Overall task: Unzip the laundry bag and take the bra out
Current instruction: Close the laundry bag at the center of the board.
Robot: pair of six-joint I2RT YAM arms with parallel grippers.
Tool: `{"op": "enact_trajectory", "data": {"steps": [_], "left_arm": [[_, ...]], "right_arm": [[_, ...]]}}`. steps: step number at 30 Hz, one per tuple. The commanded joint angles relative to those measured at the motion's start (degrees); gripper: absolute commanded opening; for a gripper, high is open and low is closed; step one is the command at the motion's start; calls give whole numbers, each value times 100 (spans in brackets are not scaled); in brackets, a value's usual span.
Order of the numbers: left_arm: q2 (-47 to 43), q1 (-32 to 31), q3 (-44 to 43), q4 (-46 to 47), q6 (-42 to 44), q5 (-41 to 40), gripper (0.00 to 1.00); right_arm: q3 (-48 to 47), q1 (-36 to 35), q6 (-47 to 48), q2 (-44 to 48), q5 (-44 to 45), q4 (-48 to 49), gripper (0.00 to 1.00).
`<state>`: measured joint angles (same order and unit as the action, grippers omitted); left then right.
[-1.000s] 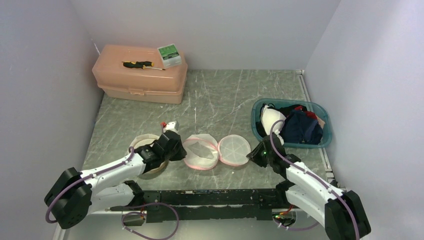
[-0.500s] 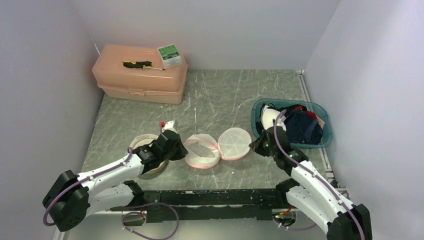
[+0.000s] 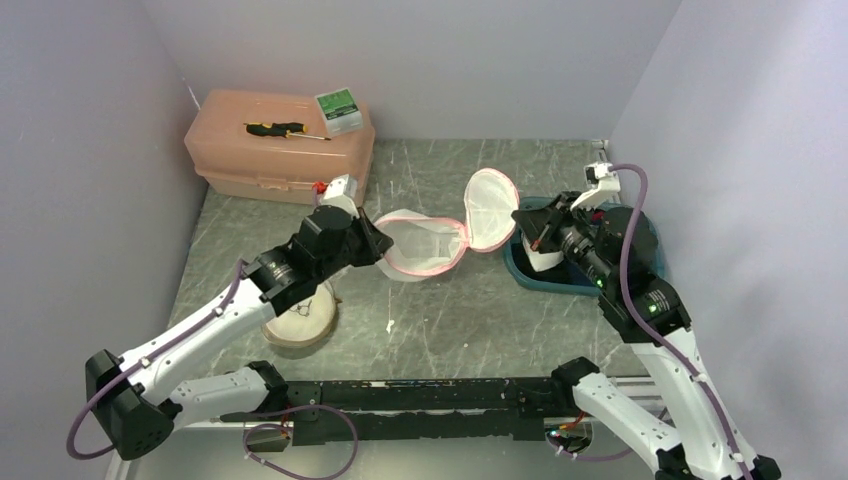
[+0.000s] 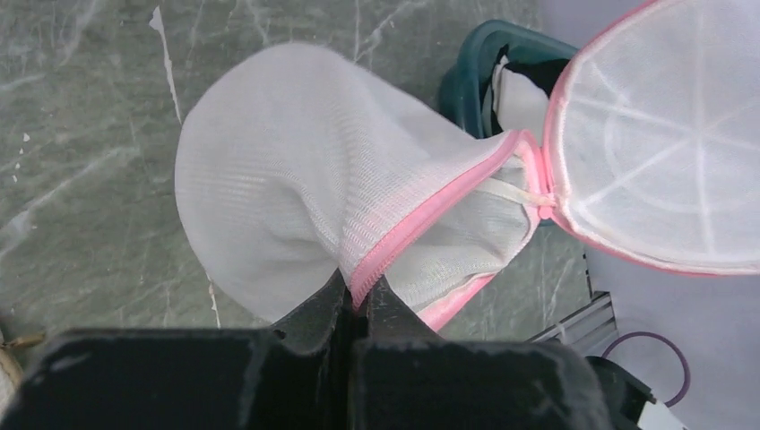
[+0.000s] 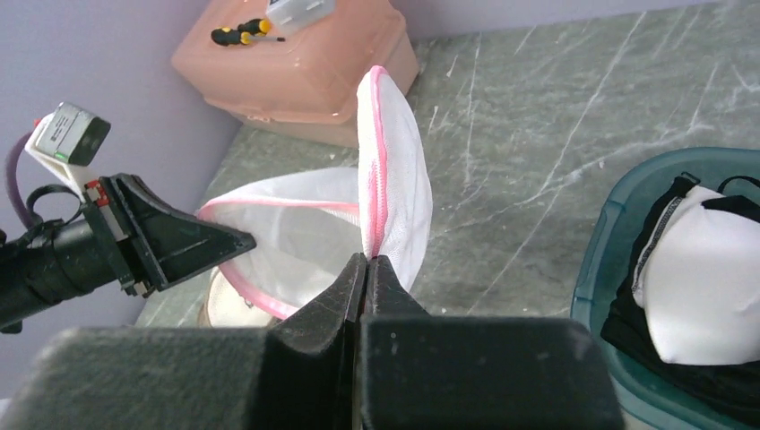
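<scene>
The white mesh laundry bag (image 3: 425,245) with a pink zip rim hangs open above the table, its round lid (image 3: 490,205) swung up to the right. My left gripper (image 3: 378,243) is shut on the bag's pink rim (image 4: 421,228) at its left side. My right gripper (image 3: 520,218) is shut on the lid's pink edge (image 5: 378,179). I see only mesh inside the bag (image 5: 296,224). A beige round flat-topped thing (image 3: 300,320) lies on the table under my left arm. A white bra cup (image 5: 708,278) lies in the teal basket.
The teal basket (image 3: 520,268) of dark clothes stands at the right, under my right arm. A peach toolbox (image 3: 280,160) with a screwdriver (image 3: 275,129) and a small green box (image 3: 338,110) sits at the back left. Walls close in on both sides.
Both grippers have risen and moved toward the back, lifting the bag off the table. The lid now stands up on edge. The beige thing stays on the table.
</scene>
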<state>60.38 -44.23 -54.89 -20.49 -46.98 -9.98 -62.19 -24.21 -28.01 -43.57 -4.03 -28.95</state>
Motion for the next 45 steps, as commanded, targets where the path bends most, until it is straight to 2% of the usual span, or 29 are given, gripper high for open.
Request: {"op": "enact_trajectory", "data": {"steps": [1, 5, 7, 13, 15, 21, 25, 28, 34, 40, 43, 45], "left_arm": [[370, 13, 67, -522, 31, -49, 3], [853, 37, 714, -159, -295, 292, 3], [1108, 61, 888, 16, -372, 506, 3], [1170, 72, 499, -189, -205, 506, 5], [1104, 77, 348, -344, -57, 441, 13], [920, 73, 146, -1050, 427, 27, 59], [730, 81, 148, -1232, 832, -252, 76], [740, 105, 64, -1184, 1135, -254, 77], [999, 83, -333, -1259, 1921, 426, 77], [569, 29, -91, -1079, 2465, 811, 81], [665, 20, -7, -1138, 2580, 888, 78], [866, 21, 11, -1194, 2570, 910, 72]], "right_arm": [[228, -29, 188, 4, -116, -15, 0], [857, -101, 91, -26, -334, 360, 0], [932, -264, 154, -104, -83, 310, 0], [514, -763, 331, -318, 586, 217, 0], [378, -896, 377, -455, 694, 137, 0], [209, -1035, 547, -716, 735, -183, 0], [72, -1050, 679, -741, 661, -394, 0], [-36, -1057, 741, -773, 615, -517, 0], [-98, -1054, 751, -836, 536, -581, 0], [-102, -1059, 784, -828, 570, -595, 0], [-100, -1055, 801, -852, 545, -582, 0], [-104, -1059, 805, -870, 512, -562, 0]]}}
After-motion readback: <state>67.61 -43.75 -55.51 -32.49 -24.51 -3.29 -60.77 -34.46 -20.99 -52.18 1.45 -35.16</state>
